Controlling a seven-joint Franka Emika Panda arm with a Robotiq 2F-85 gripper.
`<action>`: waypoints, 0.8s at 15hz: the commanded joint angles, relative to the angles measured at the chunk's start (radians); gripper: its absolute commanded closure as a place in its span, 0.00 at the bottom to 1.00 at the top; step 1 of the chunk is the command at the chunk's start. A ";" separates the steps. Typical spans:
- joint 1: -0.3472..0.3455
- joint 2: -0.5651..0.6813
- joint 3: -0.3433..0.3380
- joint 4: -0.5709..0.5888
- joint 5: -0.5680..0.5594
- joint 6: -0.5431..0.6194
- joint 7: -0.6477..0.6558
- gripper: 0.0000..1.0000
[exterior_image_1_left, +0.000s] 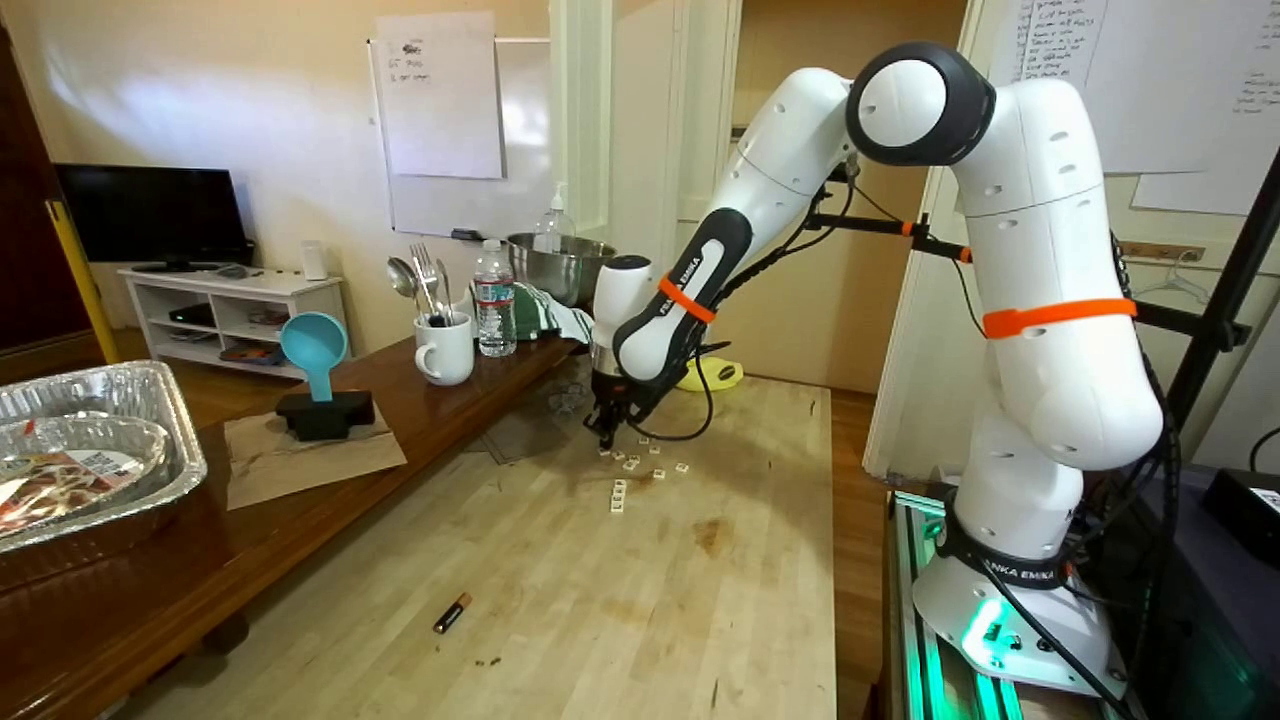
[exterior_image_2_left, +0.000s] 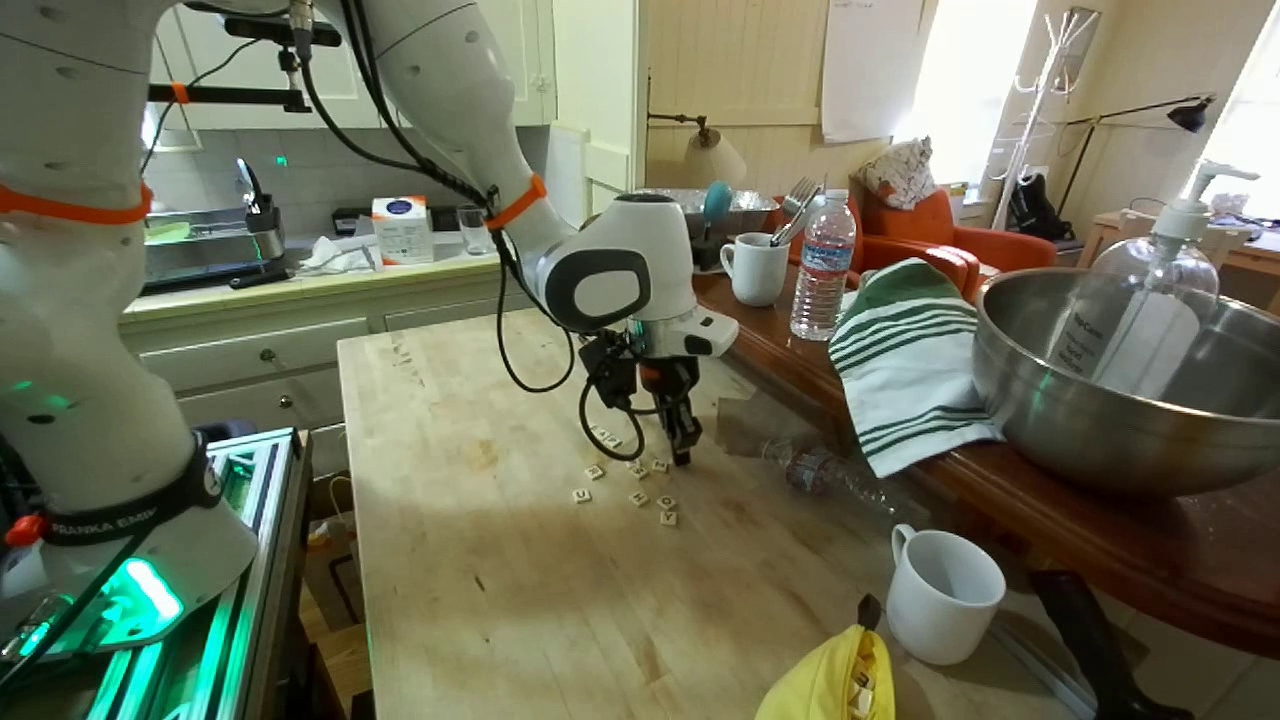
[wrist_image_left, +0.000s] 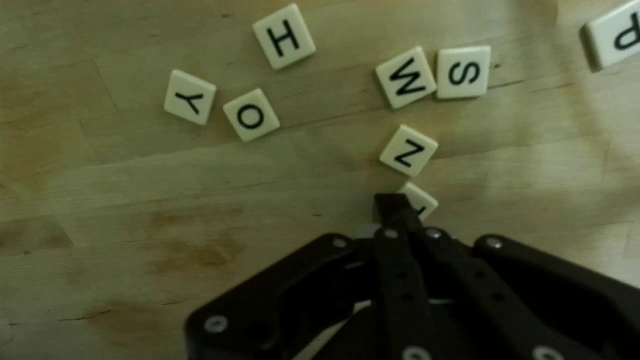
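Several letter tiles (wrist_image_left: 409, 150) near my end effector (wrist_image_left: 400, 212)
I hold nothing; my jaws are pressed together, partly hiding one tile (wrist_image_left: 421, 200) on the desk (exterior_image_1_left: 700, 600).

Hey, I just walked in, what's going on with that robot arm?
A robot arm has its shut gripper low at a wooden table, among scattered letter tiles, nothing visibly held. Its fingertips partly hide one tile in the wrist view; whether they touch it I can't tell. Other tiles form a row.

Pump bottle (exterior_image_2_left: 1140, 320) in steel bowl (exterior_image_2_left: 1100, 440) beside towel (exterior_image_2_left: 905, 370)
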 joint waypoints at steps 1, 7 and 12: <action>0.015 0.018 0.013 -0.016 -0.009 -0.039 0.018 1.00; 0.017 -0.026 0.048 -0.050 0.004 -0.129 0.019 1.00; 0.014 -0.046 0.066 -0.064 0.017 -0.172 0.035 1.00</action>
